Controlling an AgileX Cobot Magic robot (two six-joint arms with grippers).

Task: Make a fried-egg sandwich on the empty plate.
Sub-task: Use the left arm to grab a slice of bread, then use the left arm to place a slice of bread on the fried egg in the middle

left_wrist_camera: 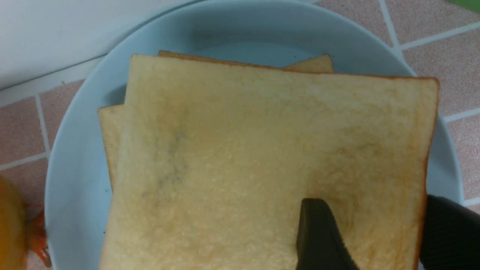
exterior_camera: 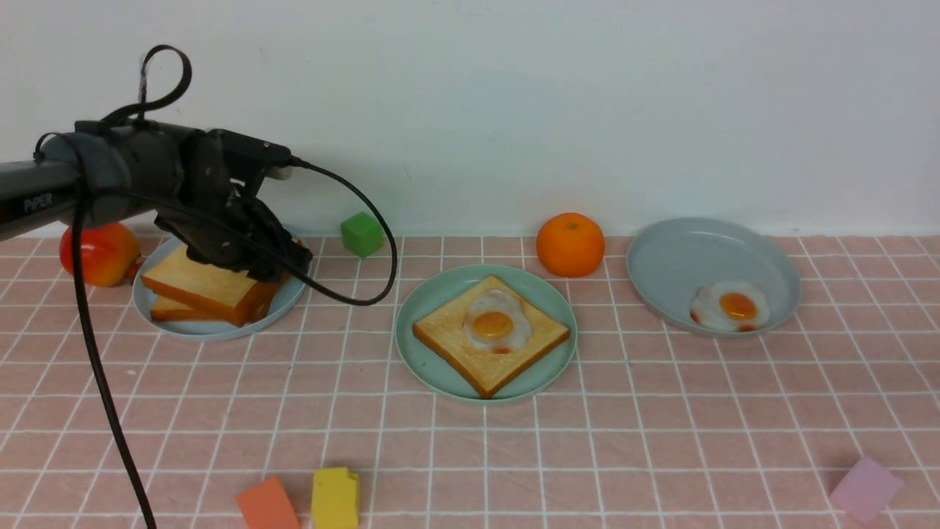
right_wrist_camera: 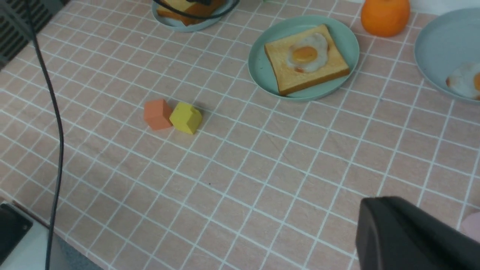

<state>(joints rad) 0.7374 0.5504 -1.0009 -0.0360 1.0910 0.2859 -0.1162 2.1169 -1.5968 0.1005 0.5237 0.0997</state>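
Observation:
The mint-green plate [exterior_camera: 440,294] sits mid-table with one toast slice [exterior_camera: 455,345] on it and a fried egg [exterior_camera: 493,321] on that toast; the plate also shows in the right wrist view [right_wrist_camera: 258,71]. At the left, a pale blue plate [exterior_camera: 213,328] holds three stacked toast slices. My left gripper [exterior_camera: 290,264] is at the top slice [left_wrist_camera: 243,157]. It is open [left_wrist_camera: 375,210], with one finger over the toast and the other just outside its crust. My right gripper [right_wrist_camera: 377,210] is shut and empty, above the table's front right.
A grey-blue plate [exterior_camera: 683,257] at the right holds another fried egg [exterior_camera: 731,306]. An orange [exterior_camera: 570,245], a green cube [exterior_camera: 362,234] and a red-yellow fruit [exterior_camera: 99,253] stand at the back. Orange [exterior_camera: 268,503], yellow [exterior_camera: 335,498] and pink [exterior_camera: 866,488] blocks lie at the front.

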